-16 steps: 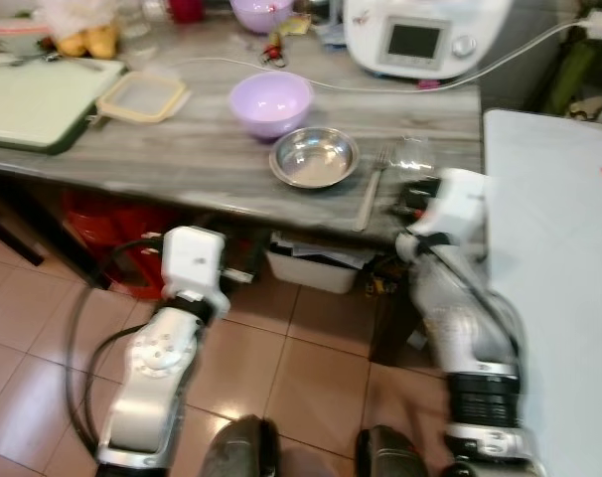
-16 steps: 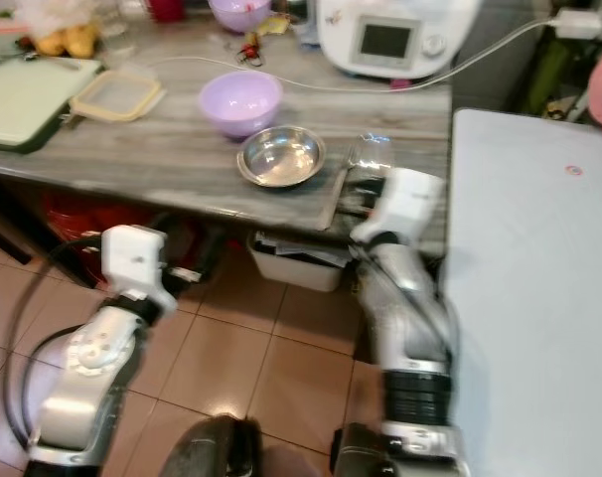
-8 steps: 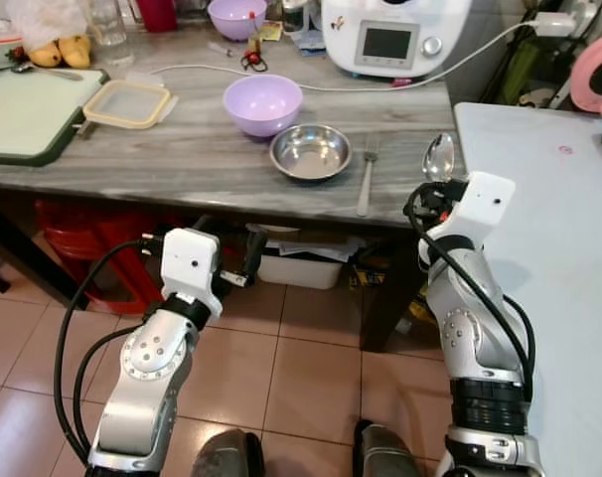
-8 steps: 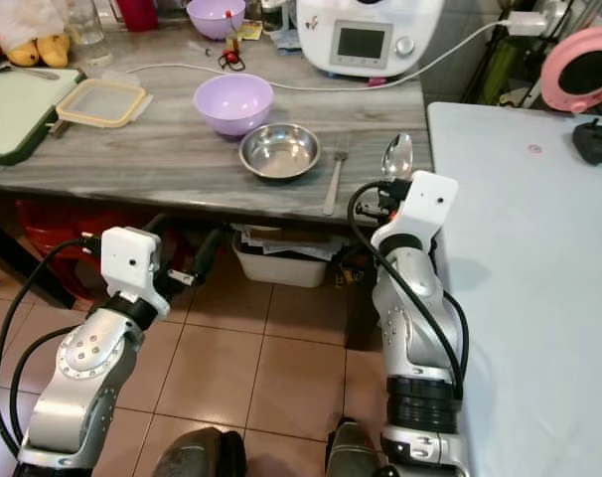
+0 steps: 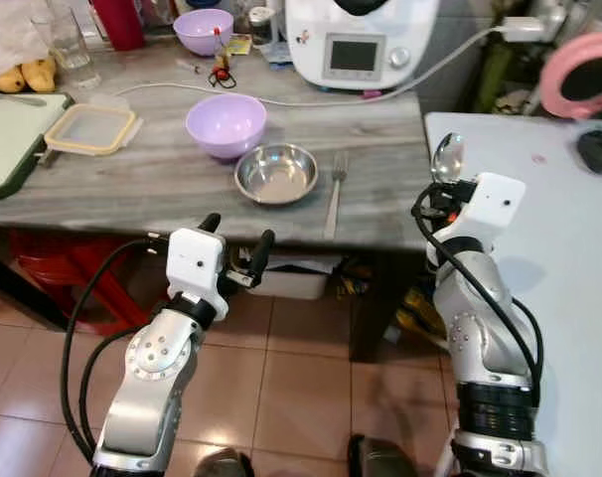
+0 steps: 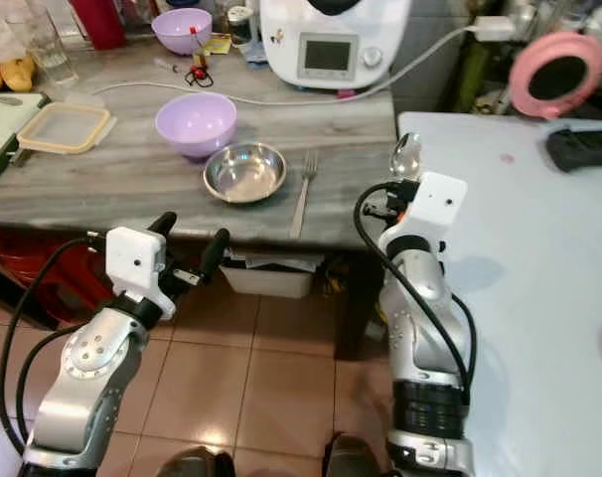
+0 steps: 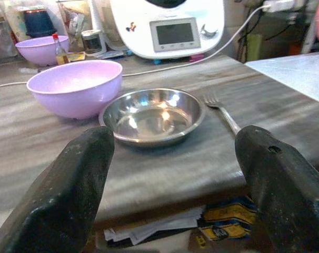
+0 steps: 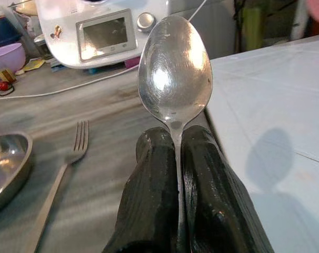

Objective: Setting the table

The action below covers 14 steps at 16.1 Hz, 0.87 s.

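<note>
My right gripper [image 5: 442, 191] is shut on a silver spoon [image 8: 175, 74], its bowl [image 5: 445, 158] sticking out past the fingers, at the right end of the grey wooden table [image 5: 132, 184], beside the white table [image 5: 569, 258]. On the wooden table a steel bowl [image 5: 276, 173] sits with a fork [image 5: 334, 191] lying to its right and a lilac bowl [image 5: 225, 124] behind it to the left. My left gripper [image 5: 237, 241] is open, held in front of the table's front edge facing the steel bowl [image 7: 153, 115].
A white kitchen machine [image 5: 359, 38] stands at the back with its cable [image 5: 281, 100] across the table. A lidded container [image 5: 92, 127], a green board [image 5: 8, 139], a glass [image 5: 58, 38] and a second lilac bowl [image 5: 204, 28] are to the left. A pink ring [image 5: 580, 75] stands beyond the white table.
The camera has shifted, sliding the scene left and down in the picture. My right gripper still holds the spoon level; the left gripper stays open in front of the table edge.
</note>
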Motion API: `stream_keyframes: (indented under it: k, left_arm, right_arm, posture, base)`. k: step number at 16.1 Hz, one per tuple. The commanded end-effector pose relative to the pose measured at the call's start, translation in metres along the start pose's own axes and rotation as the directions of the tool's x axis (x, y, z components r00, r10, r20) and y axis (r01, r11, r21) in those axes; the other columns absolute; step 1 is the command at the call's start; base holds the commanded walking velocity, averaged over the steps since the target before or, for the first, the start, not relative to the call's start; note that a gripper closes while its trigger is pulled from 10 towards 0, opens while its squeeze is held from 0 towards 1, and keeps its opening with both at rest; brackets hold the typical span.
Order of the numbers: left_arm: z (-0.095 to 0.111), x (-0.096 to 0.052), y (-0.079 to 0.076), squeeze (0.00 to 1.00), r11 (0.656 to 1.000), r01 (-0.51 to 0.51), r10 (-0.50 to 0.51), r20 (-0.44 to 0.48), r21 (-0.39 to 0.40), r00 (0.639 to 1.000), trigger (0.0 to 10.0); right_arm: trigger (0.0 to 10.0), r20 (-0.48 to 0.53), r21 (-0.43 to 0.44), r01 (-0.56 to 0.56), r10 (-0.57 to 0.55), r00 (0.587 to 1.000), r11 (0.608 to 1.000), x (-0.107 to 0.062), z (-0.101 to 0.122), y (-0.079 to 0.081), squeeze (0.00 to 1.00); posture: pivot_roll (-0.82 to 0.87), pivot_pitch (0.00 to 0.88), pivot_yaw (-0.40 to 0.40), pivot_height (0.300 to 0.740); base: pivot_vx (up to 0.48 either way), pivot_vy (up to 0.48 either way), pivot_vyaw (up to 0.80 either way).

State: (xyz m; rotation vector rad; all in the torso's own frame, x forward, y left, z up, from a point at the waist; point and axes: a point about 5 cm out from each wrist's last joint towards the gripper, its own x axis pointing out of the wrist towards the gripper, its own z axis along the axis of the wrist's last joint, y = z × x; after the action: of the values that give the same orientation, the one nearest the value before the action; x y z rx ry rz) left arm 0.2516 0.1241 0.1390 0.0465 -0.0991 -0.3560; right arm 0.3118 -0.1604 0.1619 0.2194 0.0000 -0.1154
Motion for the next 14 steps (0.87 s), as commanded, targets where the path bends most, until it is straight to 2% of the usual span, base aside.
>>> stream_keyframes:
  k: [1, 3, 11, 14]
  left_arm:
    - [0.003, -0.001, 0.000, 0.00, 1.000, 0.010, -0.010, 0.011, 0.007, 1.000, 10.0]
    - [0.002, -0.002, 0.001, 0.00, 1.000, 0.004, -0.004, 0.006, -0.011, 1.000, 10.0]
    - [0.001, -0.003, 0.007, 0.00, 0.999, -0.035, 0.035, 0.001, 0.012, 0.999, 10.0]
    - [0.001, -0.004, 0.008, 0.00, 0.999, -0.036, 0.036, -0.001, 0.018, 0.999, 10.0]
  right_arm:
    - [10.0, 0.011, -0.002, -0.003, 0.003, 1.000, 1.000, 0.000, 0.003, 0.001, 0.00]
    - [10.0, 0.002, 0.002, -0.010, 0.010, 1.000, 1.000, 0.000, 0.001, 0.001, 0.00]
    - [10.0, -0.058, 0.027, -0.018, 0.019, 0.998, 0.999, -0.001, -0.010, 0.003, 0.00]
    - [10.0, -0.137, 0.076, 0.006, 0.005, 0.991, 0.997, 0.000, -0.022, 0.003, 0.00]
  posture:
    - [0.00, 0.114, 0.050, 0.740]
    - [0.00, 0.115, 0.051, 0.740]
    - [0.01, 0.123, 0.050, 0.740]
    - [0.01, 0.127, 0.050, 0.740]
  base:
    - [0.401, 0.000, -0.51]
    - [0.364, 0.000, 0.00]
    - [0.000, 0.000, 0.00]
    - [0.000, 0.000, 0.00]
